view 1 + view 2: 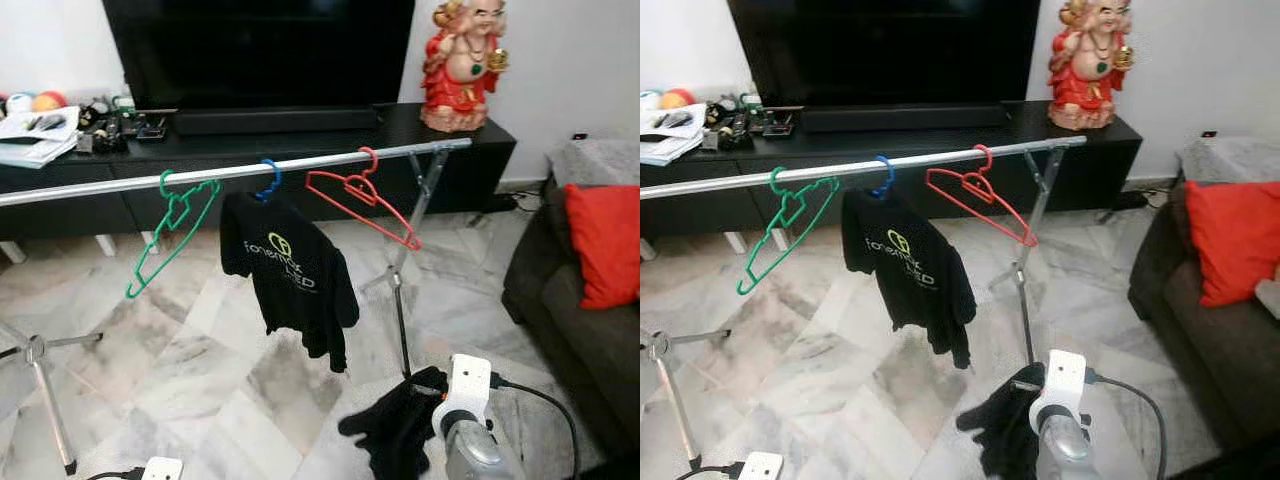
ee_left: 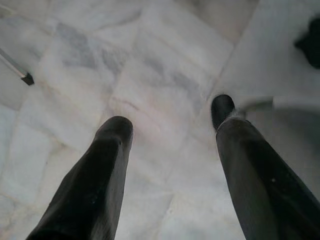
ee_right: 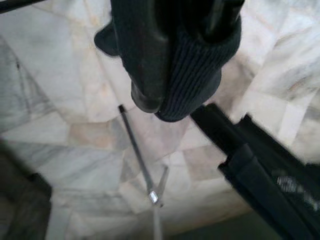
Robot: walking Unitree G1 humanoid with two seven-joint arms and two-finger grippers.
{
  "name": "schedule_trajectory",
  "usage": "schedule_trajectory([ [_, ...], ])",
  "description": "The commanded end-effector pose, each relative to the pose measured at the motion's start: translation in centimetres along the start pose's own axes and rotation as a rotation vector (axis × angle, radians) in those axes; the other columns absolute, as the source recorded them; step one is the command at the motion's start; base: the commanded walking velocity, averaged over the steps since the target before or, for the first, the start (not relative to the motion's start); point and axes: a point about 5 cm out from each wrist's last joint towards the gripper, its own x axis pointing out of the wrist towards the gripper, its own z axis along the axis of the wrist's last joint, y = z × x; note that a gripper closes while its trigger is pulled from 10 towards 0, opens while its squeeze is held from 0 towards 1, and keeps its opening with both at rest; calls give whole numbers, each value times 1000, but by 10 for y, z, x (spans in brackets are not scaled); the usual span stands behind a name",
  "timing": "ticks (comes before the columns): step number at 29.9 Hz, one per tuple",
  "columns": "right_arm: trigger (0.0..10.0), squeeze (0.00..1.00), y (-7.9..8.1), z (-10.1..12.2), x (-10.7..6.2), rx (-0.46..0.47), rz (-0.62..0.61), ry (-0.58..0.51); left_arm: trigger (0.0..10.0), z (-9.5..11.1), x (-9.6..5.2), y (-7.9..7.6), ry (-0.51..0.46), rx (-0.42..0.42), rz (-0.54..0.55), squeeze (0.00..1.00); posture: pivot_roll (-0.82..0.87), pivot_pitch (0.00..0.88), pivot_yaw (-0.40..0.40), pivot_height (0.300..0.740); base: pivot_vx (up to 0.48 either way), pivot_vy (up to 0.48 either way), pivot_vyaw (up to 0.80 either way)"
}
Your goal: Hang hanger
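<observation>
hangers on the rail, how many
3: a green hanger empty toward the rail's left, a blue hanger in the middle carrying the black shirt, and a red hanger empty on the right.

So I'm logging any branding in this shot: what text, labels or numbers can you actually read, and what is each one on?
"LED": pale print on the black T-shirt hanging from the rail.
Larger word above it, beside a round yellow-green logo: starts like "Fone", the rest too blurred to read.
Papers on the TV cabinet: print too small to read.
</observation>
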Motion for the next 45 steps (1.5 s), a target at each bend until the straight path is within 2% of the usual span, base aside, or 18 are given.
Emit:
schedule_trajectory([
  [1,10000,0,5,10,1,-4,9,-41,10000,2,0,8,11,10,23,0,19,75,22,740,0,281,0],
  [13,10000,0,6,10,2,-19,15,-39,10000,-10,-3,9,55,5,29,0,20,76,22,740,0,272,0],
  [27,10000,0,6,12,3,-24,14,-45,10000,-12,-4,12,63,1,32,0,23,78,21,740,0,218,0],
  [45,10000,0,3,20,7,-51,24,-57,10000,-8,1,-12,69,-9,4,0,26,66,3,740,0,45,0],
])
